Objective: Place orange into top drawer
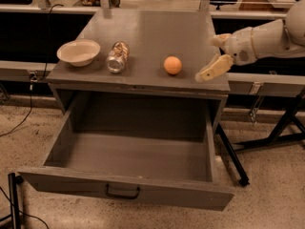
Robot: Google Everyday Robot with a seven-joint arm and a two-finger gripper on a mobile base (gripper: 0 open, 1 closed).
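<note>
Claw (208, 59) near round orange (172, 65), not touching

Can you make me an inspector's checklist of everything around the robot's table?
Surface: grey cabinet top, flat, with three things on it.
Job's things: orange sits near the top's front edge, right of the can; drawer is pulled wide open, nothing seen inside.
Clutter: white bowl upright at the left; shiny can lying on its side beside it.
Gripper: gripper is at the top's front right corner, right of the orange, fingers open, holding nothing.
Cables: black cable trails across the floor at the left.
Surroundings: speckled floor; black stand legs at the right.
</note>
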